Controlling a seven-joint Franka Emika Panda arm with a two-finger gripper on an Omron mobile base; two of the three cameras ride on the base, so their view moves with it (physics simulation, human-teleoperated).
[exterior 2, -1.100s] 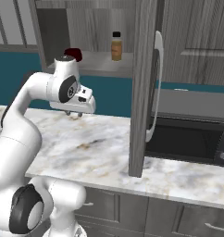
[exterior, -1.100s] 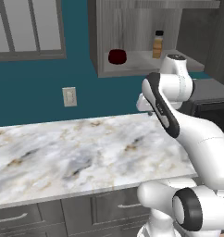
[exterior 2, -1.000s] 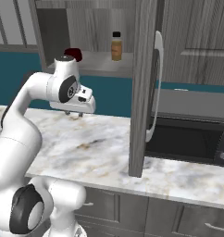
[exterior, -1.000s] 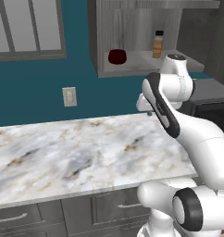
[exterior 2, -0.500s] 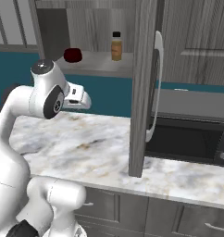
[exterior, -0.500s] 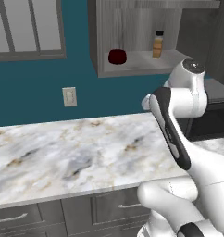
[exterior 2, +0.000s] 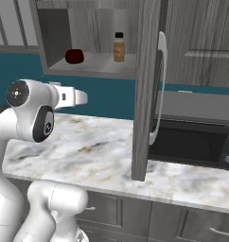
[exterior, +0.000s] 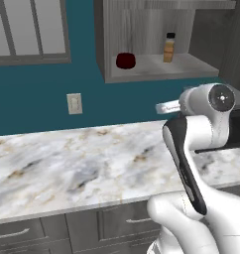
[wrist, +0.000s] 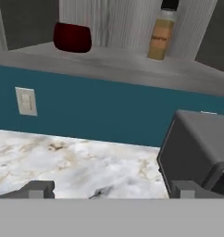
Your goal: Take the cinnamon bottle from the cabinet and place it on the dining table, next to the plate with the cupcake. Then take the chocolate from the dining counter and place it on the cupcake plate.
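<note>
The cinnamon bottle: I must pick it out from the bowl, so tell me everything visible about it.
The small cinnamon bottle with orange-brown contents, pale label band and black cap stands upright on the lower shelf of the open grey wood-grain wall cabinet, near its back wall. The dark red bowl sits apart from it. Nothing but the shelf touches it.

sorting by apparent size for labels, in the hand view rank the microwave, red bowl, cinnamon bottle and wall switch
1. microwave, though it sits nearest the camera
2. dark red bowl
3. cinnamon bottle, close to the bowl
4. wall switch
</note>
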